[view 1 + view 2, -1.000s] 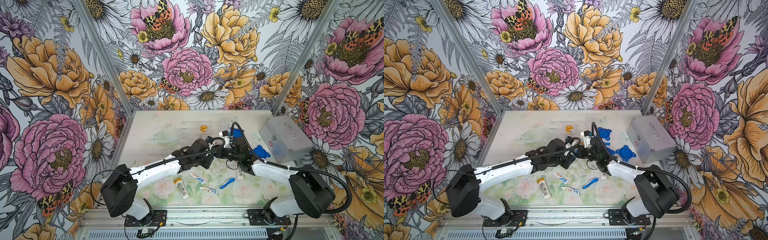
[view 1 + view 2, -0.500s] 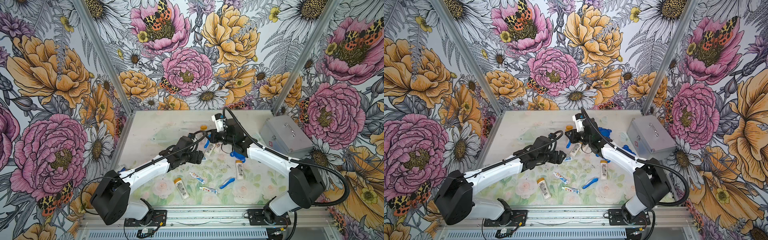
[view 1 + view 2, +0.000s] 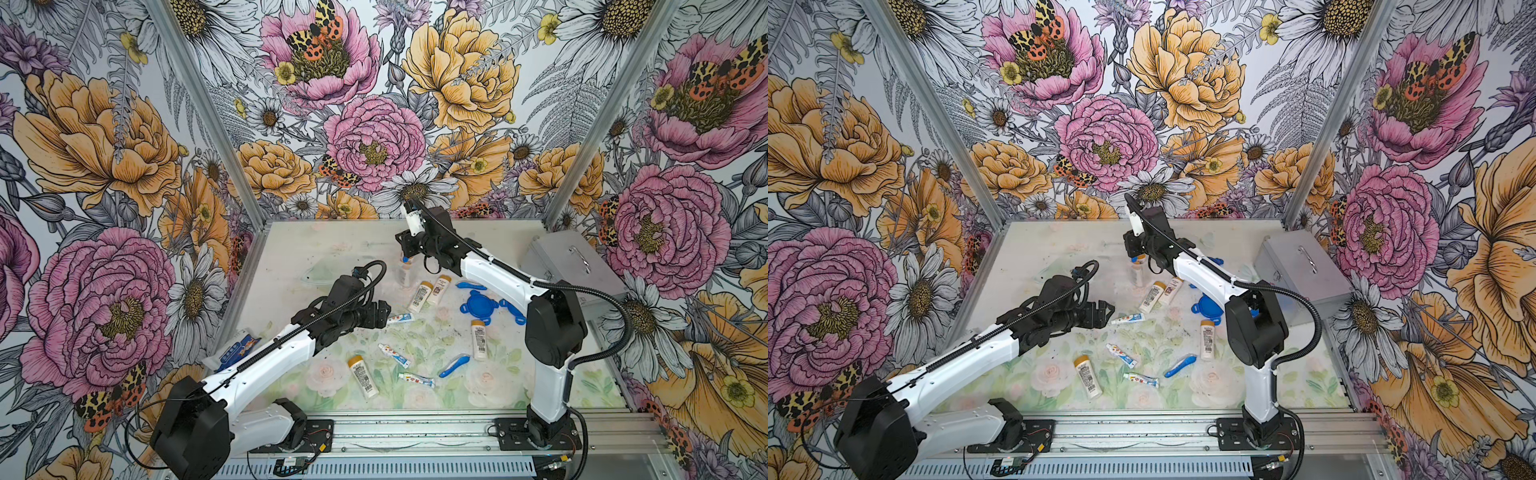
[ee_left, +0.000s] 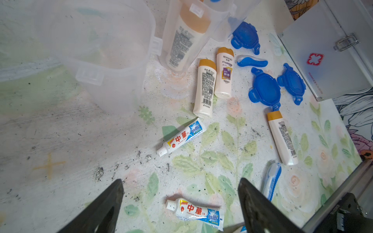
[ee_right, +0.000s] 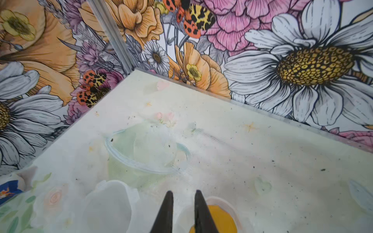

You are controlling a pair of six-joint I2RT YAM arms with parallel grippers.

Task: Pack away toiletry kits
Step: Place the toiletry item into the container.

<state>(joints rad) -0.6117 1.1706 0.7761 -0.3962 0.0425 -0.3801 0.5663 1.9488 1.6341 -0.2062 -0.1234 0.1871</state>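
Filled cup stands upright at the far centre of the table. One orange-capped bottle is inside, with something blue at the mouth.

Right gripper is directly above it, jaws pinched almost together. In the top views the blue thing hangs from them at the cup's mouth, which reads as a grip on it.

Left gripper is well above the table, just left of a loose toothpaste tube. Jaws are spread wide, nothing in them.

Empty cup stands left of the filled one. A pair of bottles lies just right of the tube, far side. Blue lid and silver case are further right.

Step, as I judge it: put the blue thing into the standing cup, and fetch the tube to go in too.
- Straddle its mid-body across the narrow width, clear of the bottles.
- Keep the cup upright.
- Feed the tube in end first beside the bottle.
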